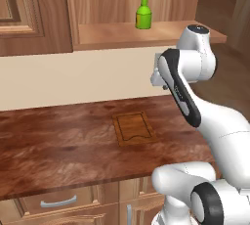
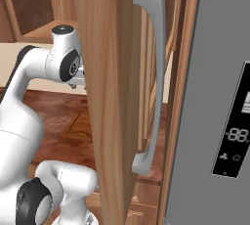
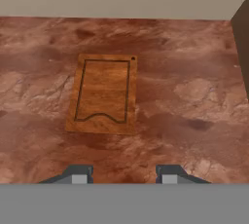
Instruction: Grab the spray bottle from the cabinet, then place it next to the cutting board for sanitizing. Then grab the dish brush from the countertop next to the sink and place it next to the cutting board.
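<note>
Right base cam mostly blocked for me: tall wooden panel (image 2: 105, 97) hides most of cutting board (image 2: 80, 123), just one corner peeks out. Cabinet (image 1: 29, 13) door cropped by left base frame's edge. Spray bottle (image 1: 143, 11) nozzle too tiny to read (trigger detail mush).

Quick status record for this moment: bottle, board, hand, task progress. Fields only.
spray bottle: upright on the open shelf of the cabinet, green body, white nozzle
cutting board: flat on the countertop, below the shelf, nothing on it
hand: above the countertop, looking down at the board, fingers apart, nothing between them
dish brush: cannot tell where
task progress: bottle not yet picked up
</note>
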Tool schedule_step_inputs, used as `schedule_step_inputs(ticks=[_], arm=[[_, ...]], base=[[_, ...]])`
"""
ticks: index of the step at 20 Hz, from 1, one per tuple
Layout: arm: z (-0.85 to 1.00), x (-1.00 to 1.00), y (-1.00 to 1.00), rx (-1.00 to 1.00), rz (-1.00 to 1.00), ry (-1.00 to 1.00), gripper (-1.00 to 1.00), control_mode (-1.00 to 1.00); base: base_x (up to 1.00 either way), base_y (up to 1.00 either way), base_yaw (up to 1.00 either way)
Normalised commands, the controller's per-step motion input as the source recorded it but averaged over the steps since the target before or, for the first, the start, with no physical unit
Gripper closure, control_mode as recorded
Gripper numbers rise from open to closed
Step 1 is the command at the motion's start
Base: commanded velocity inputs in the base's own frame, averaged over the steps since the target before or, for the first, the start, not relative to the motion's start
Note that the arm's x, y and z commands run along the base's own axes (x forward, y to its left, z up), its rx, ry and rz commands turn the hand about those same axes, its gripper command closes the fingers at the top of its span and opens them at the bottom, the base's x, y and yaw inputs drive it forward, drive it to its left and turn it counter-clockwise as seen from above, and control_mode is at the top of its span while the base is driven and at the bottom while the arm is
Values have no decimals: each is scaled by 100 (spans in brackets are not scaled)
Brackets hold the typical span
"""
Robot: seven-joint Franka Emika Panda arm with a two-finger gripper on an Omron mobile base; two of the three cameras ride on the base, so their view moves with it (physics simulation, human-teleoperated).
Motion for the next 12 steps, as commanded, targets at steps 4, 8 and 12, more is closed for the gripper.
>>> schedule_step_inputs(ticks=[4, 8, 12], arm=[[0, -22, 5, 0, 2, 0, -100, -100], [8, -81, 14, -1, 1, -32, -100, -100], [51, -92, 0, 0, 0, -49, -100, -100]], base=[[0, 0, 0], [0, 0, 0], [0, 0, 0]])
